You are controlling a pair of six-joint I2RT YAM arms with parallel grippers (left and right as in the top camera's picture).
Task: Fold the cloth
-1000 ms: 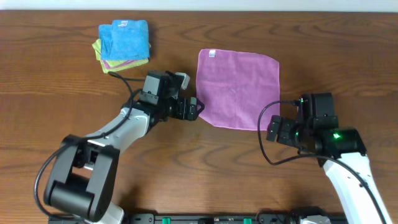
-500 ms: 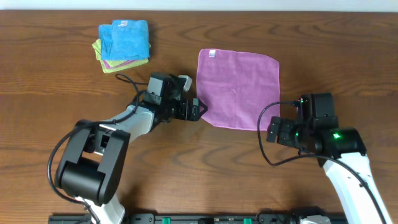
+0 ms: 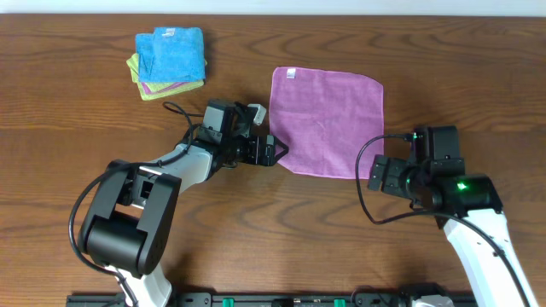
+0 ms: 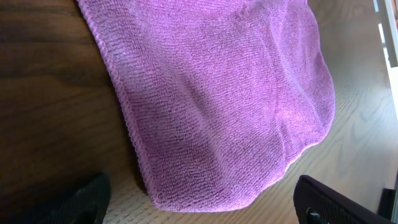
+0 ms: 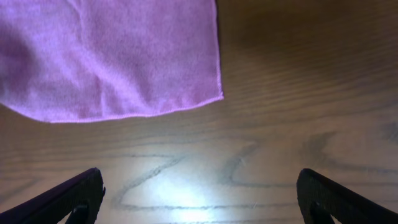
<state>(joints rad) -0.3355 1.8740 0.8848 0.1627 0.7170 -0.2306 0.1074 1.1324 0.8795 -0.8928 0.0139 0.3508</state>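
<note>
The purple-lilac cloth [image 3: 327, 122] lies flat and unfolded on the wooden table, its small white tag [image 3: 290, 73] at the far left corner. My left gripper [image 3: 275, 152] is open at the cloth's near left corner. In the left wrist view that rounded corner [image 4: 217, 106] reaches down between my two dark fingertips [image 4: 87, 199], and nothing is gripped. My right gripper [image 3: 375, 175] is open just off the near right corner. In the right wrist view the cloth's corner [image 5: 112, 56] lies ahead of the gripper [image 5: 202, 190], with bare wood between the fingers [image 5: 336, 196].
A stack of folded cloths [image 3: 171, 62], bright blue on top with yellow-green and pink beneath, sits at the far left of the table. A white wall strip runs along the table's far edge [image 3: 341, 10]. Cables loop off both arms.
My left gripper has slid a little to the right, up to the cloth's near left corner. The right gripper and the cloth have barely moved.
</note>
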